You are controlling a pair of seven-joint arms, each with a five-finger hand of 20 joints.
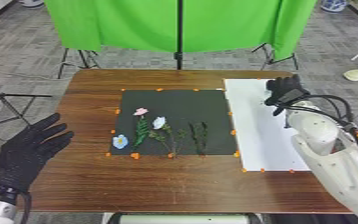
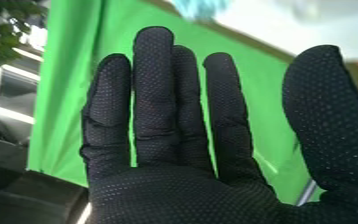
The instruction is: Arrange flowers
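In the head view, a pink flower with a leafy stem, a white flower and a pale blue flower lie on the black sheet. Thin green stems lie on its right half. My right hand is over the far right part of the white sheet, apart from the flowers. The right wrist view has the same hand with straight fingers and the thumb spread, holding nothing. My left hand is open and empty by the table's left edge.
Small orange pieces sit around the edges of both sheets on the brown table. Beyond the table hangs a green cloth with a dark upright pole in front.
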